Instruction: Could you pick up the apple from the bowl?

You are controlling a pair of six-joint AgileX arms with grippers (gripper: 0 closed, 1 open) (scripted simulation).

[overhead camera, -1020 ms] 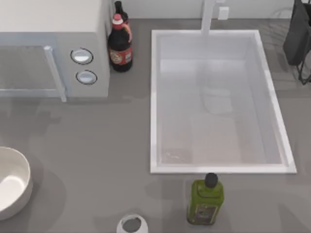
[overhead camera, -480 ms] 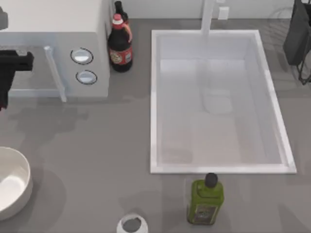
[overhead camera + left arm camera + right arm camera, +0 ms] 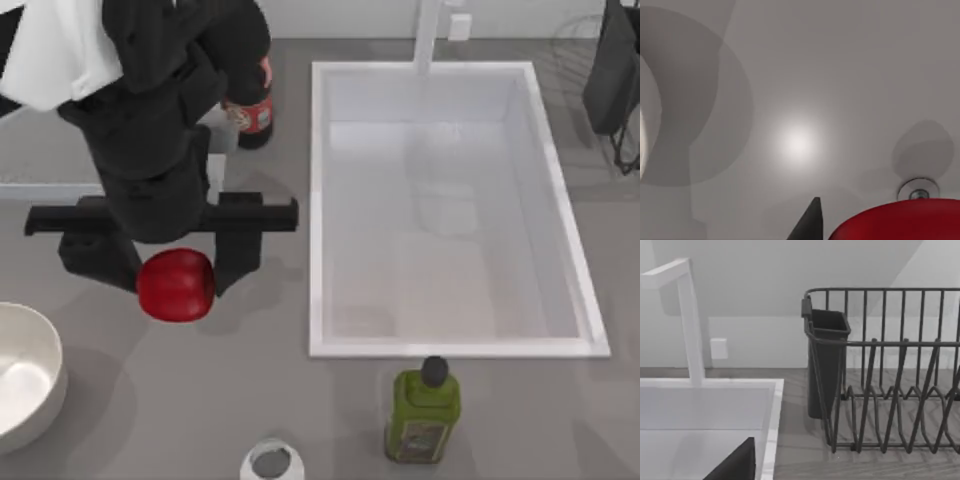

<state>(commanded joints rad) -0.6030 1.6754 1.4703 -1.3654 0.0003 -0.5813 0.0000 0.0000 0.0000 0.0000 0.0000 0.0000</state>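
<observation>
Step in hand: carry the apple [image 3: 176, 285] clear of the bowl [image 3: 30, 385]. The left pincer [image 3: 176, 272] is clamped on the apple, one finger on each side, holding it above bare tabletop well apart from the bowl at the left edge. Recommended practice: maintain squeeze and avoid tilting, since the glossy fruit may slip. The left arm reaches in from the far left corner, pincer pointing downward. The right arm is parked near the dish rack [image 3: 890, 390].
</observation>
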